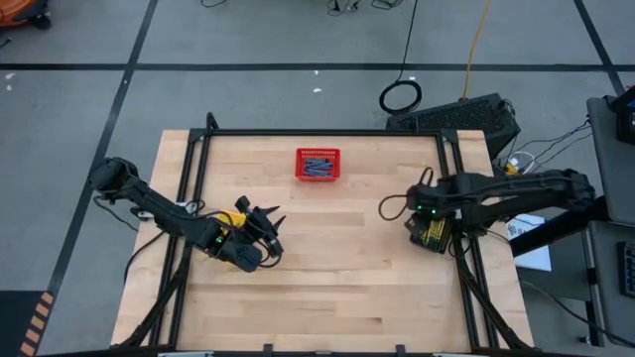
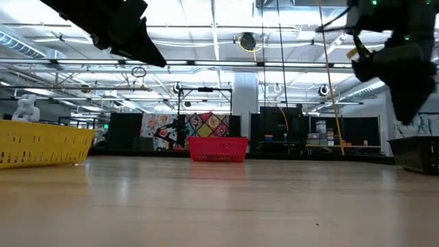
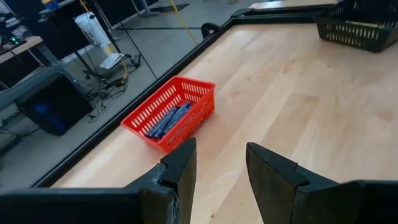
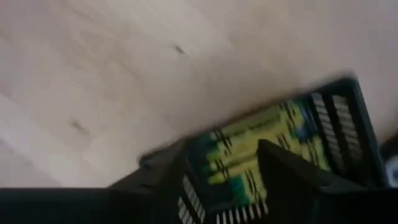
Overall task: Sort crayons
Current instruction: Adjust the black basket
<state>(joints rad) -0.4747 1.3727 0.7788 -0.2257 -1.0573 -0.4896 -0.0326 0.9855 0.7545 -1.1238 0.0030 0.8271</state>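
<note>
Blue crayons (image 3: 166, 119) lie in a red mesh basket (image 1: 317, 165) at the table's far middle. Yellow-green crayons (image 4: 255, 146) lie in a black mesh basket (image 1: 433, 233) at the right edge. My right gripper (image 4: 224, 149) hangs open just above that black basket, pointing down, with nothing between its fingers. My left gripper (image 3: 221, 149) stands open and empty over the left half of the table (image 1: 266, 234), pointing toward the red basket. A yellow basket (image 1: 235, 216) sits partly hidden under my left arm.
A black frame (image 1: 327, 132) runs along the table's far, left and right edges. Bare wood (image 1: 337, 268) stretches across the middle and near side of the table. In the low view the yellow basket (image 2: 41, 144) is at the left and the black basket (image 2: 415, 152) at the right.
</note>
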